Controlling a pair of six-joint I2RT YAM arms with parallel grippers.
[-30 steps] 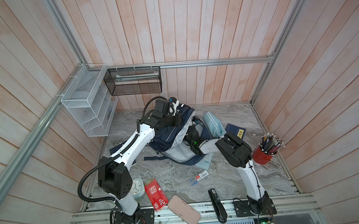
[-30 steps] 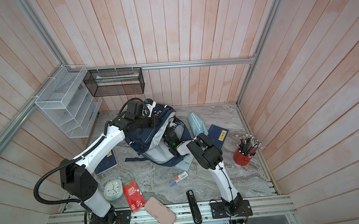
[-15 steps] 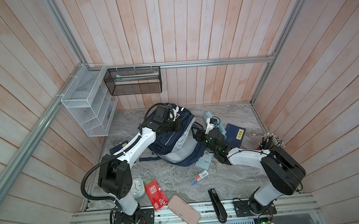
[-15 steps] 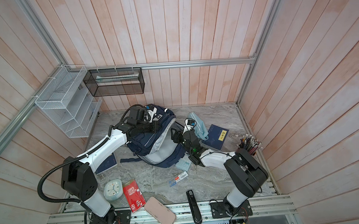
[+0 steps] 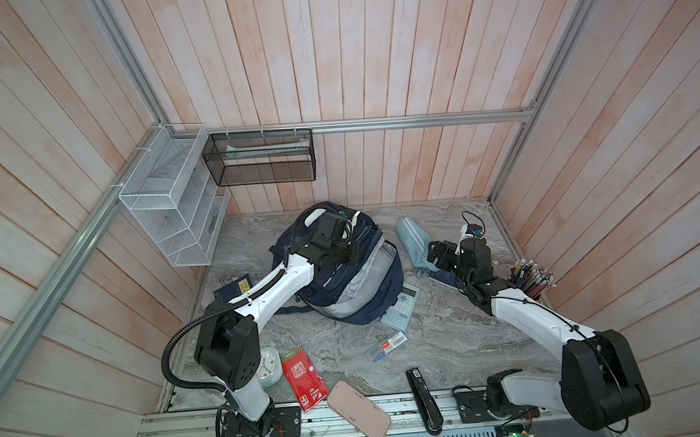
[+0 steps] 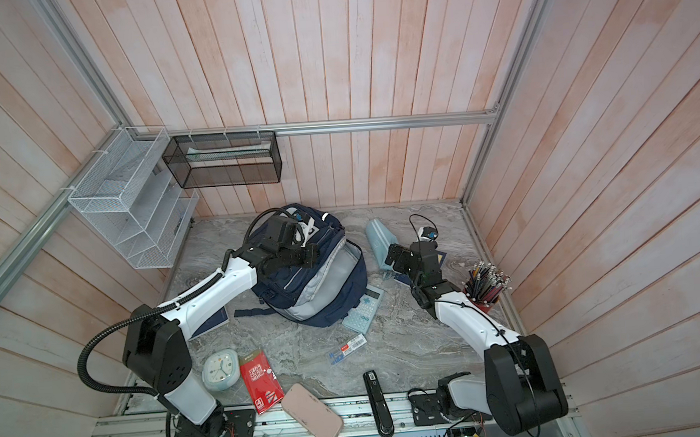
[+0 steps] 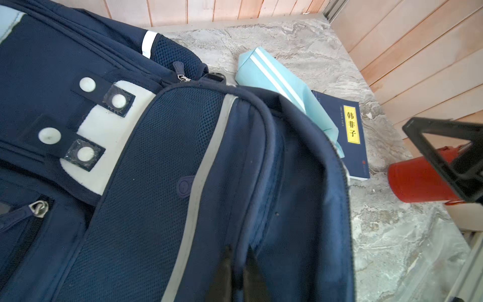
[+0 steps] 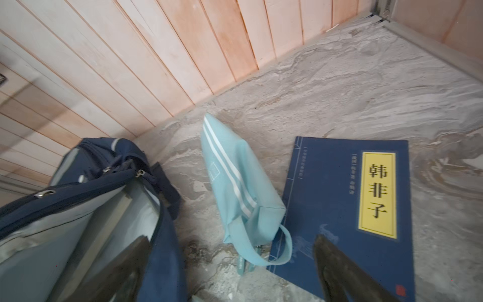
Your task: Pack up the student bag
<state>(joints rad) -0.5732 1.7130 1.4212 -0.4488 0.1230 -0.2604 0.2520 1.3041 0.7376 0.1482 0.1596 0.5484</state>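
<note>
Grey marbled tabletop, walled in pale planks, bears the student bag.

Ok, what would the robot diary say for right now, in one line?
bag: main pocket open | left pincer: at bag rim, grip unclear | right pincer: open, empty, by pouch and book

Around the teal calculator lie a light-blue pouch behind it with its strap on a navy book, a red pencil cup well to its right, and a black stapler, pink case and red packet in front of it.
</note>
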